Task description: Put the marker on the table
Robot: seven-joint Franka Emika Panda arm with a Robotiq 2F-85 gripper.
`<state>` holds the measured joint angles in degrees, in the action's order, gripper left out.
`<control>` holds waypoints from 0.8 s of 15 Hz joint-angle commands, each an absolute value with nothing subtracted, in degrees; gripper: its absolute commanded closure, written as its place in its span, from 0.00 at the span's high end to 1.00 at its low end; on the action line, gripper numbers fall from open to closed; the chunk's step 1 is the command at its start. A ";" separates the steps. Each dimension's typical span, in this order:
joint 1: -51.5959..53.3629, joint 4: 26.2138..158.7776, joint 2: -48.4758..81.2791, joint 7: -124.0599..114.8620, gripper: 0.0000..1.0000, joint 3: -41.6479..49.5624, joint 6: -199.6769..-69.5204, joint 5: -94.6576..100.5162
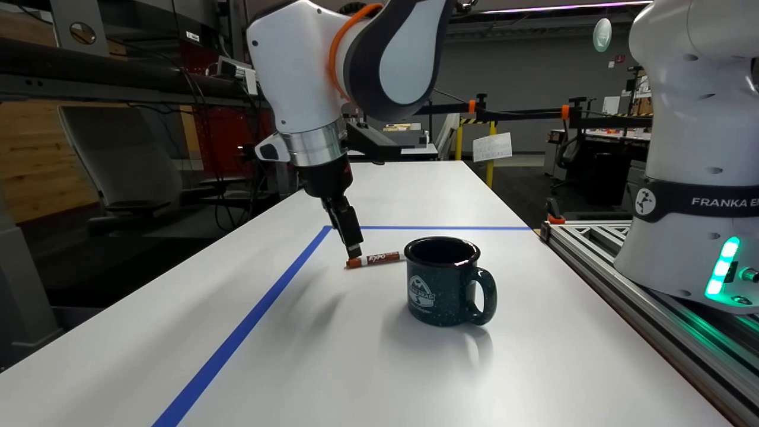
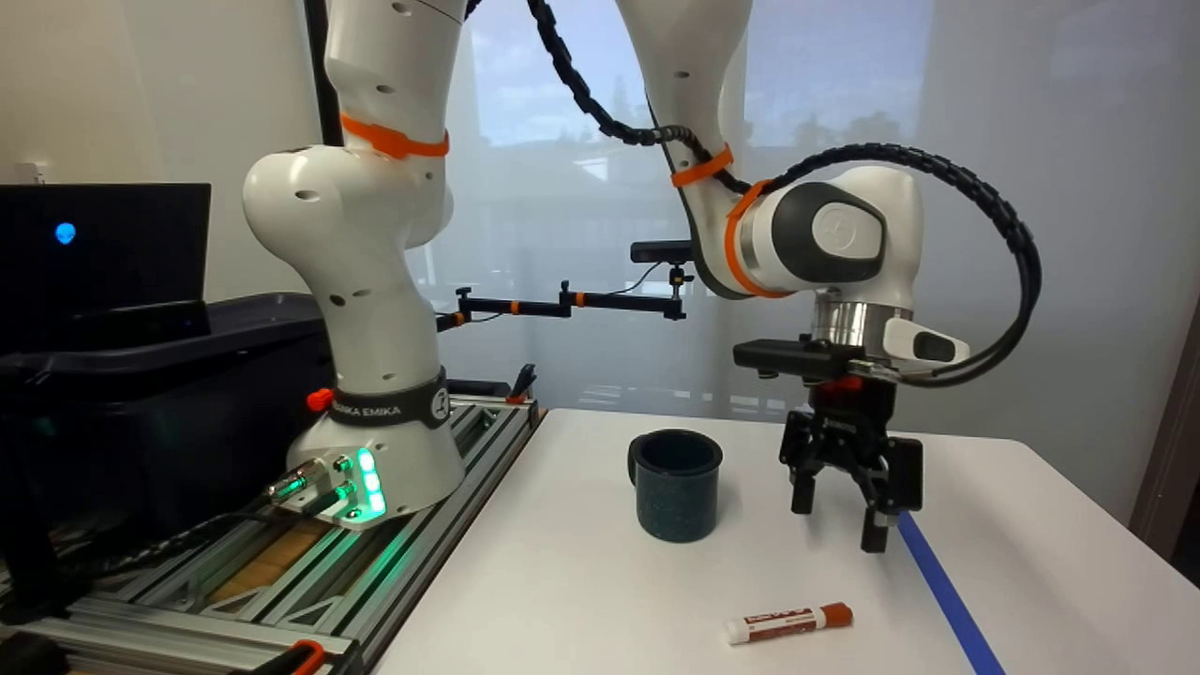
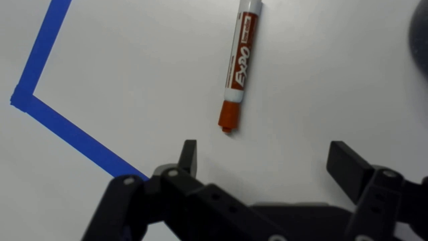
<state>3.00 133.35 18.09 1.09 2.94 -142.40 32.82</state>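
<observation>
The marker [image 1: 382,258] is white with a reddish-brown label and cap. It lies flat on the white table [image 1: 367,367], and both also show in an exterior view, marker [image 2: 786,623] and table [image 2: 562,591]. In the wrist view the marker [image 3: 241,57] has its cap end toward my gripper [image 3: 264,154], just beyond and between the fingertips. My gripper is open with nothing between its fingers. It hangs above the table, apart from the marker, near the cap end; it also shows in both exterior views, gripper [image 1: 354,251] and gripper [image 2: 839,523].
A dark teal mug [image 1: 442,290] stands upright near the marker, handle toward the robot base [image 1: 694,237]; the mug [image 2: 677,497] also shows in an exterior view, and its edge [image 3: 420,40] in the wrist view. Blue tape [image 3: 80,139] forms a corner on the table.
</observation>
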 commanded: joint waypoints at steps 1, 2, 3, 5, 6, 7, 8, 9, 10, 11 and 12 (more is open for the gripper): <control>3.38 134.61 14.33 0.97 1.00 2.08 -140.47 29.98; 3.14 134.60 13.82 1.28 1.00 1.57 -139.63 27.91; 3.06 134.64 13.37 1.33 1.00 1.34 -139.27 26.37; 2.38 134.81 12.48 2.40 1.00 0.24 -137.43 20.72; 2.19 134.98 12.02 2.13 1.00 0.02 -137.12 18.41; 2.06 135.02 11.62 2.20 1.00 -0.23 -136.52 16.12; 2.07 135.05 11.37 1.77 1.00 -0.22 -136.16 14.60; 2.20 135.20 10.92 0.56 1.00 0.01 -135.93 13.76; 2.32 135.22 10.69 -0.74 1.00 0.32 -135.66 13.25; 2.19 135.40 10.43 -0.90 1.00 0.34 -135.72 12.38; 2.10 135.65 10.14 -1.43 1.00 0.37 -136.29 11.77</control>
<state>2.62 133.67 13.03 0.12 0.61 -136.84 14.45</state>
